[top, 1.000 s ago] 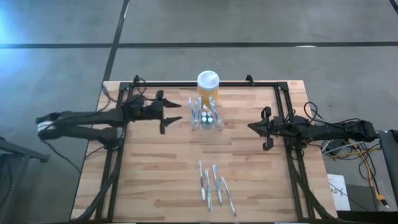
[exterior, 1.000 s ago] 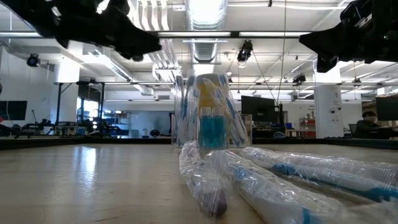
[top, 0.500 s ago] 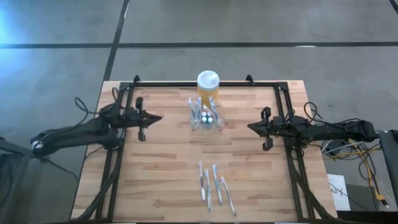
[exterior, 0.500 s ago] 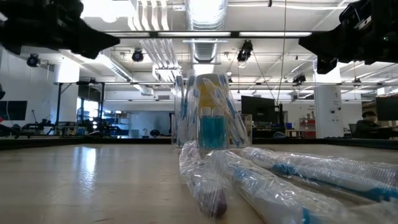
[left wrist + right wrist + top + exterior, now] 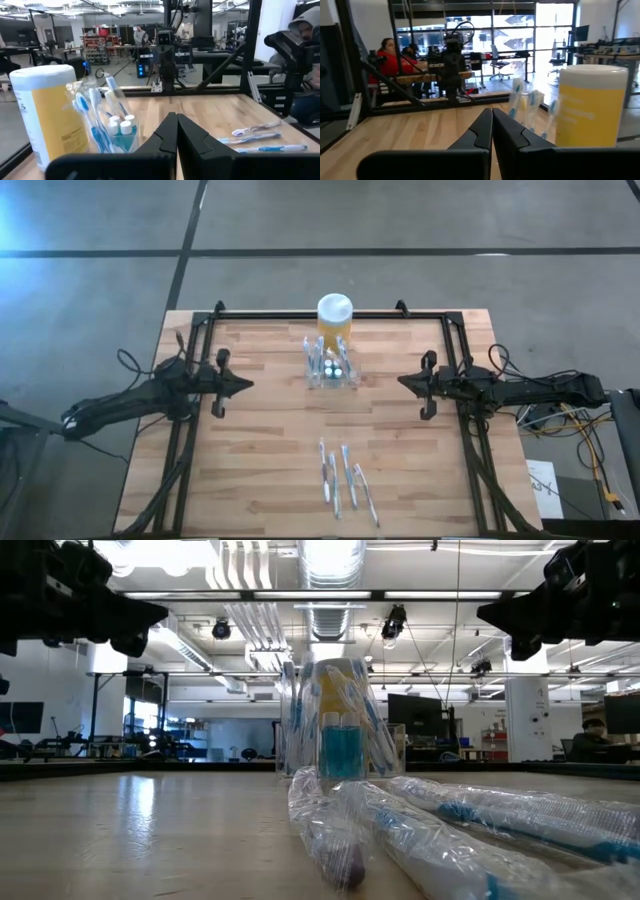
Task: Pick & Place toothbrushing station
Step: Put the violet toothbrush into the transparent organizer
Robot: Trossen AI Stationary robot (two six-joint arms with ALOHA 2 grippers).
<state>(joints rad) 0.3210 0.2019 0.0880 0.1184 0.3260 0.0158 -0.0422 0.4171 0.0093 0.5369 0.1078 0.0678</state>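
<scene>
your left gripper (image 5: 243, 383) and right gripper (image 5: 405, 383) hover pinched shut, holding nothing, well apart flanking the toothbrushing station (image 5: 331, 369), likely parked clear of it

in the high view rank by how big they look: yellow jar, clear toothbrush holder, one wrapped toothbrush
1. yellow jar and clear toothbrush holder: footprints look alike from above, so unranked
2. one wrapped toothbrush, longer but far thinner

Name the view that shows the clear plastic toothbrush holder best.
Left wrist view: the clear plastic toothbrush holder sits close, brushes visible. High view shows it small from above; low view partly behind wrapped brushes; right wrist view shows mainly the brushes.
</scene>
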